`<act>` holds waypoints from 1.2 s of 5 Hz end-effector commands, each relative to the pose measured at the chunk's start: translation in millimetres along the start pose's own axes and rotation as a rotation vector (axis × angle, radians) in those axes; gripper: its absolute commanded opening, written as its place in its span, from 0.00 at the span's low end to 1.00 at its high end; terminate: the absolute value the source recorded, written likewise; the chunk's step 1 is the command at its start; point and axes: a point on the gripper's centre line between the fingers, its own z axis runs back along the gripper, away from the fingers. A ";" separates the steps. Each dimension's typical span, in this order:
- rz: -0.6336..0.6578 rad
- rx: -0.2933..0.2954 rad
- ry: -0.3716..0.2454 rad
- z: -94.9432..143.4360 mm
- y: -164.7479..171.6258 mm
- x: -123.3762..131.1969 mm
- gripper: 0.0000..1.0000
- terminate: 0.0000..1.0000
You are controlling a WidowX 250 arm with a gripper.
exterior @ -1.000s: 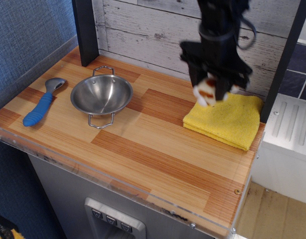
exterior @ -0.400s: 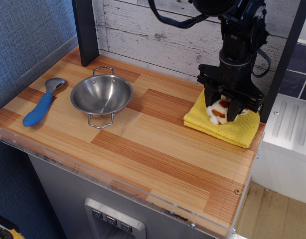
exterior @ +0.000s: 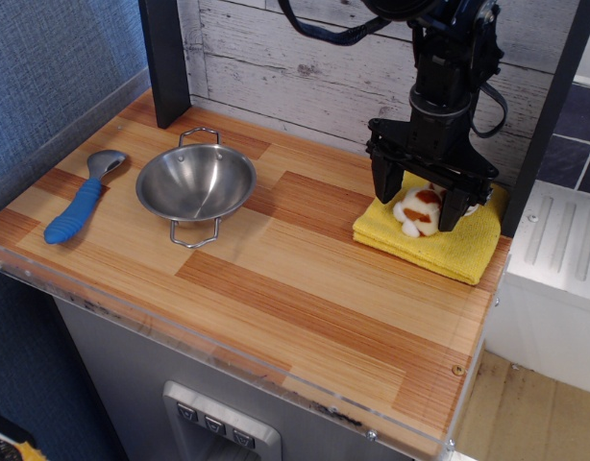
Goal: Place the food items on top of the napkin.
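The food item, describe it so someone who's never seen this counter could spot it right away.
On the wooden counter, look to the back right corner for the yellow napkin. The food item sits on it between the black gripper fingers: a small lumpy white cluster with orange-brown patches, the only soft pale thing there.

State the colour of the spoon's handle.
Blue; the spoon has a grey metal bowl end. Seen in the only view.
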 end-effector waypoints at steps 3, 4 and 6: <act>0.021 -0.058 -0.175 95.5 16.8 -11.6 1.00 0.00; 0.023 -0.066 -0.203 116.7 21.7 -19.4 1.00 0.00; 0.048 -0.015 -0.257 141.6 27.9 -28.7 1.00 0.00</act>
